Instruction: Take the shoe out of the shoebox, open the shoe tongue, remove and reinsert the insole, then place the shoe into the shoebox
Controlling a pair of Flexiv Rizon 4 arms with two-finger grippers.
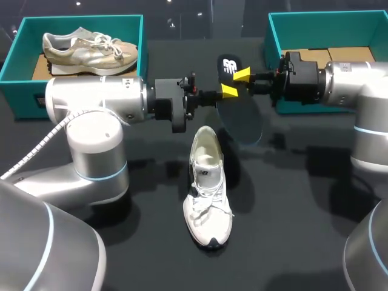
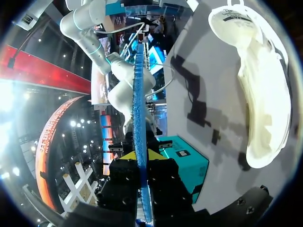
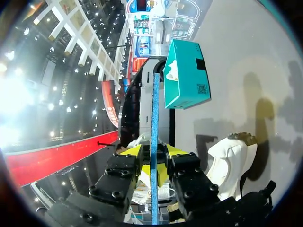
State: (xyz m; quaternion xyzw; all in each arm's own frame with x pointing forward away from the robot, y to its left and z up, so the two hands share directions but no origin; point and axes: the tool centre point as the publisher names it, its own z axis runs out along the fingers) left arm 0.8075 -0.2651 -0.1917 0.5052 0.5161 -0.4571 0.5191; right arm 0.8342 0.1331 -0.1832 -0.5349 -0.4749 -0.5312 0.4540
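Pinched edge-on above the bench (image 1: 291, 200), upper centre of frame, by left pincer (image 1: 229, 91): insole (image 1: 242, 118); lying lower centre, toe toward frame's bottom: white shoe (image 1: 207, 188); upper left, teal shoebox (image 1: 18, 66).

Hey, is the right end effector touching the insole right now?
Not touching. The right wrist view shows the insole edge-on, with a gap on both sides between it and the yellow fingertips of the right end effector.
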